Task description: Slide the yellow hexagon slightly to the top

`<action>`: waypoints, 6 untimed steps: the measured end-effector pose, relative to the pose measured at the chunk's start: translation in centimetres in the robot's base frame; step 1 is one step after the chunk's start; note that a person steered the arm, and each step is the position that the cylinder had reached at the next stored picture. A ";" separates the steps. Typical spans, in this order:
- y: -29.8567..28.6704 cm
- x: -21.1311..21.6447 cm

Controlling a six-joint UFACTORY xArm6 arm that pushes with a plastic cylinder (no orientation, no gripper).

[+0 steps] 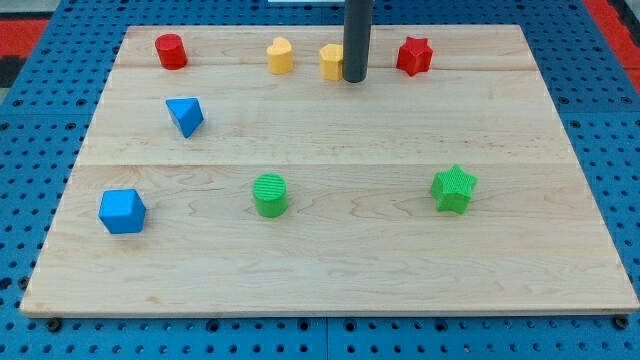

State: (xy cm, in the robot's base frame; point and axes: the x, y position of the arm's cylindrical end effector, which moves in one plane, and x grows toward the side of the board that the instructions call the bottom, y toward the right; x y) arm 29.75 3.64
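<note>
A yellow block (330, 60) that looks hexagonal sits near the view's top, middle of the board; its right side is hidden behind my rod. My tip (354, 79) rests on the board right beside this block, at its lower right, touching or nearly touching it. A second yellow block (280, 55), shaped like a heart, stands a little to its left.
A red star (414, 56) is just right of the rod. A red cylinder (171, 50) is at the top left. A blue triangle (185, 115), a blue cube (122, 211), a green cylinder (270, 195) and a green star (454, 189) lie lower. The board's top edge (240, 28) is close to the yellow blocks.
</note>
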 end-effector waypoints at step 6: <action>-6.4 -10.4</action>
